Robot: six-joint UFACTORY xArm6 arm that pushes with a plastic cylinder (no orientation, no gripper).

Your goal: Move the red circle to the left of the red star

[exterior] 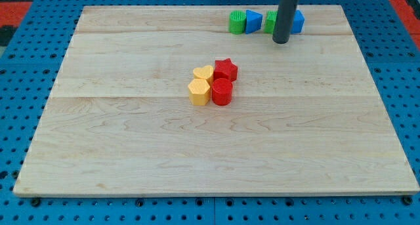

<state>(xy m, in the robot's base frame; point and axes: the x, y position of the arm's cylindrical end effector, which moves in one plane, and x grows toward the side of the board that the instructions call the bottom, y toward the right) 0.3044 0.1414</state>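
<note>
Red circle (222, 92) sits near the middle of the counter (131, 153), touching the red star (226, 69) and lying just below it in the view. Left of the star, touching, is a yellow heart (204, 73); a yellow hexagon (199, 92) lies below-left. My tip (281, 40) stands well apart, up-right of the star, beside green (236, 21) and blue (253, 21) blocks. No pincer shows, so its state cannot be told.

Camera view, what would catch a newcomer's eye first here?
First, the tight cluster mid-board: the red star above the red circle, with the yellow heart and yellow hexagon at their left. Next, my tip at the view's top, in front of a row of green and blue blocks.
</note>
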